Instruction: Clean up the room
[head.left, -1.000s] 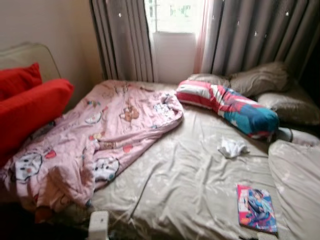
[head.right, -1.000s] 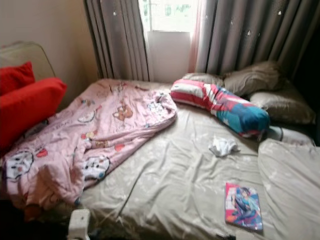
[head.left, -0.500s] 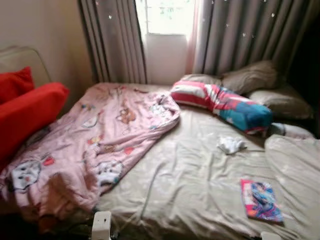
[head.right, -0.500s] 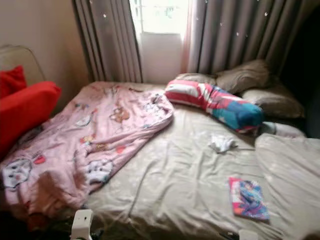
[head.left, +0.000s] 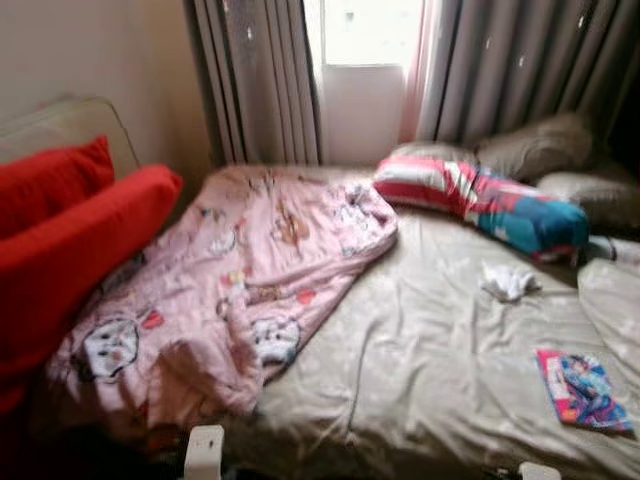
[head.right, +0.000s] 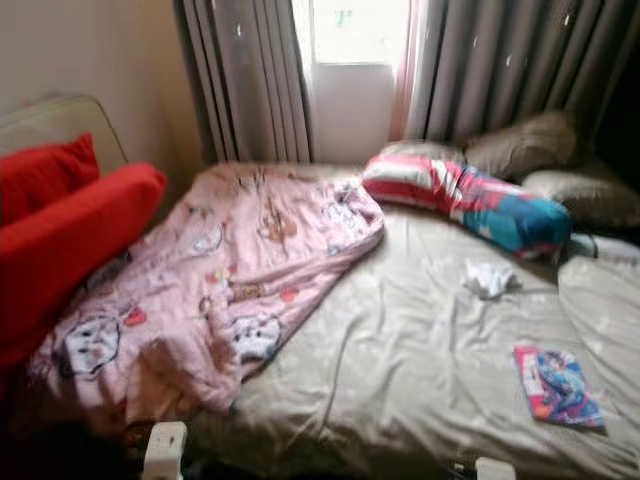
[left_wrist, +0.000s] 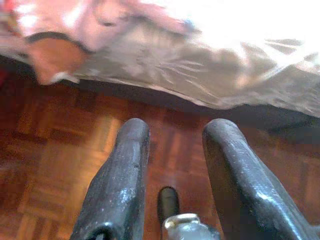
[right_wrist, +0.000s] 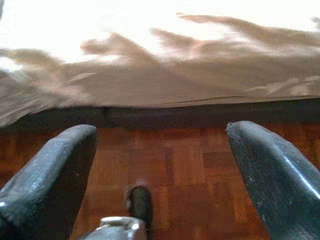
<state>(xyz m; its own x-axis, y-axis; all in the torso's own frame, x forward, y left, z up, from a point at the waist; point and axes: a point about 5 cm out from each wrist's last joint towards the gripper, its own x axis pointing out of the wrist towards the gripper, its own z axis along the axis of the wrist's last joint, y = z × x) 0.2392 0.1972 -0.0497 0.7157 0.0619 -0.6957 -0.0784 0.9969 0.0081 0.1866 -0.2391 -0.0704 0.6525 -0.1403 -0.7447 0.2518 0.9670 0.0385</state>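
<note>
With both the left gripper (left_wrist: 172, 150) and right gripper (right_wrist: 160, 160) spread empty over the wooden floor, we judge the thin colourful book (head.left: 583, 389) at lower right and the crumpled white cloth (head.left: 508, 281) above it awkward to reach across the bed.

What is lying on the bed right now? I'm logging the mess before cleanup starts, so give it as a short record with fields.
surface: bed with a beige sheet
left side: pink cartoon blanket, crumpled, hanging over the near edge
far side: striped bolster in front of beige pillows
loose items: white cloth and colourful book, apart, on the right
beside the bed: red cushions on the left
left pincer: open, over the wooden floor
right pincer: open, over the floor at the bed's edge
</note>
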